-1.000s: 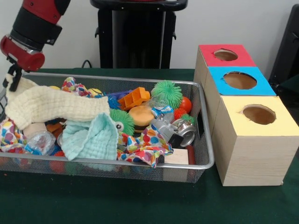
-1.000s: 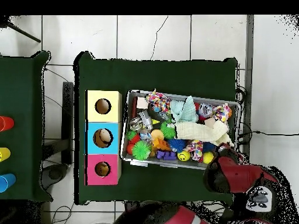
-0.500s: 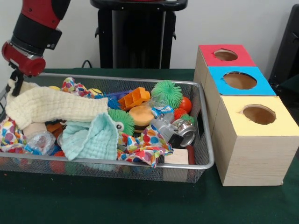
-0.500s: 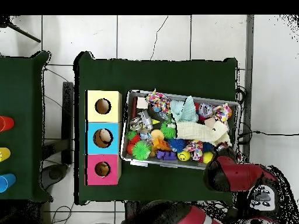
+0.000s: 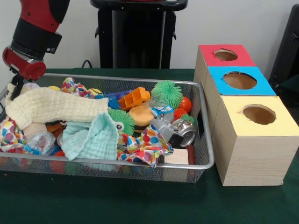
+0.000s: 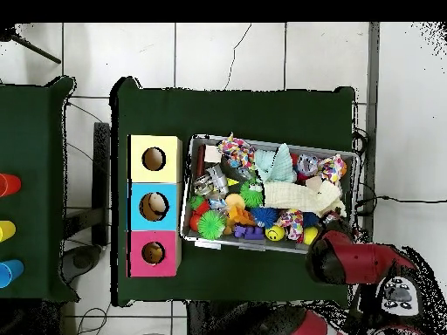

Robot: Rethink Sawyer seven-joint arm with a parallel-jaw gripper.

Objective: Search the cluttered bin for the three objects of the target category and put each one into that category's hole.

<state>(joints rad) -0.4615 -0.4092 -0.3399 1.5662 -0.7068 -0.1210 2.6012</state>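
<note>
The gripper (image 5: 14, 88) is hanging at one end of the cream cloth (image 5: 53, 106), whose long axis is stretching away across the bin (image 5: 205, 140) toward the boxes (image 5: 247, 116). Whether it is pinching the cloth, I cannot tell.

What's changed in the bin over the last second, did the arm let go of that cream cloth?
The gripper has eased straight down. The cream cloth has sagged lower and flatter across the pile. Whether it is released cannot be told; the fingers are hard to make out. The mint cloth, the toys, the wire bin and the three boxes stayed put.
</note>
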